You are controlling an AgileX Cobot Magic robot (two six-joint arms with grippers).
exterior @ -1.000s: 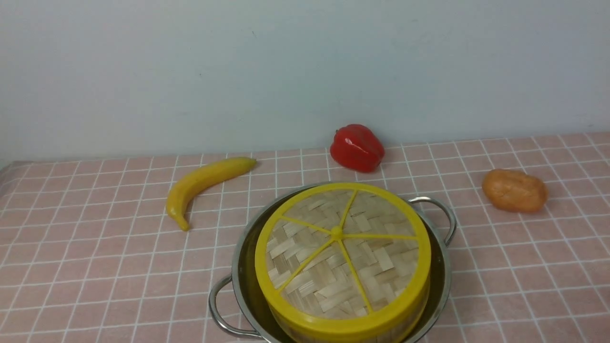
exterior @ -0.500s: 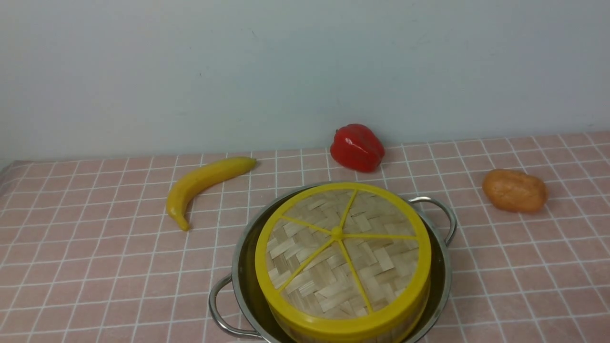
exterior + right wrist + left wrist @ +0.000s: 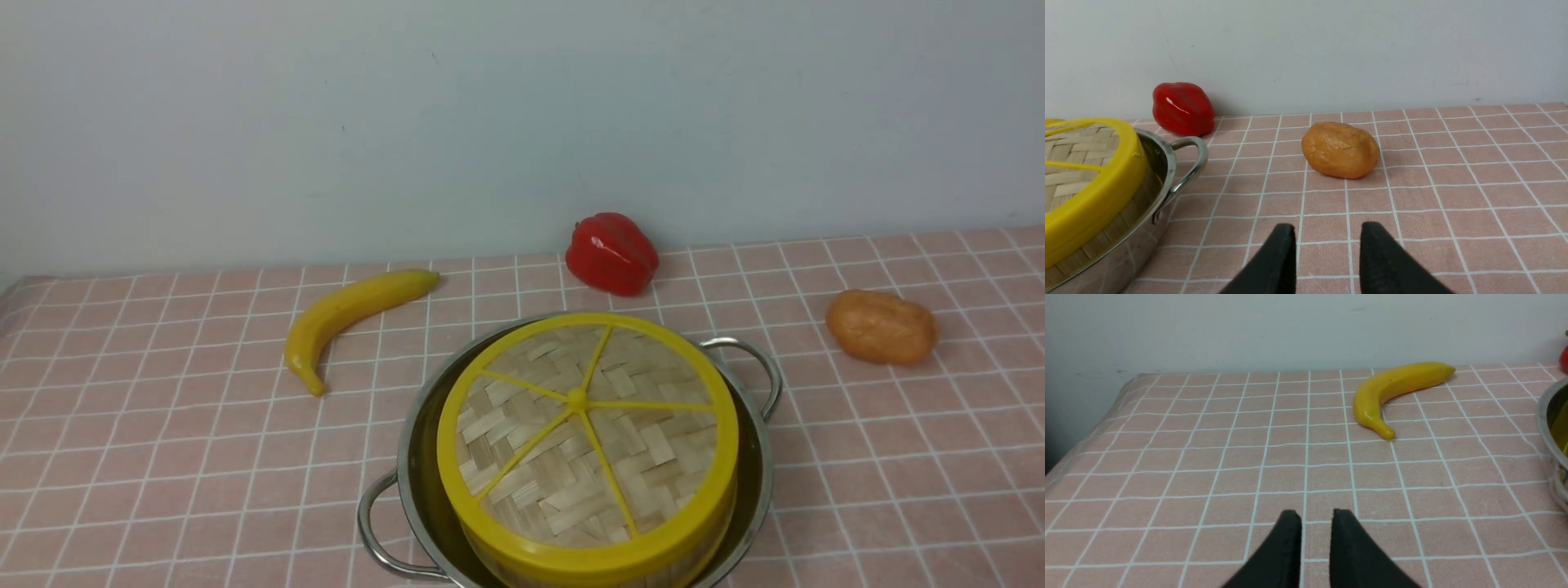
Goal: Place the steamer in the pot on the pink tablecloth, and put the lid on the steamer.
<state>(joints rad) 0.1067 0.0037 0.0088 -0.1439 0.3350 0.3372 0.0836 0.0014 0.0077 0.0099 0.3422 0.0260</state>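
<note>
Resting done: lid [image 3: 586, 433] on steamer [image 3: 1106, 216], steamer in pot [image 3: 755, 457] at the cloth's [image 3: 163, 457] near edge.

Left gripper [image 3: 1316, 516] hangs over bare cloth near the banana [image 3: 347, 314], jaws a narrow gap apart, empty; the right gripper [image 3: 1327, 230], jaws parted and empty, faces the potato [image 3: 882, 327]. Judging the job complete, both should keep clear of pot and pepper [image 3: 612, 253] and jog nothing.

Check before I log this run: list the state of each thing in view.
Woven bamboo lid: seated on the steamer.
Bamboo steamer: inside the pot.
Shiny steel pot: upright on the pink tablecloth.
Left gripper: slightly open, empty.
Right gripper: open, empty.
</note>
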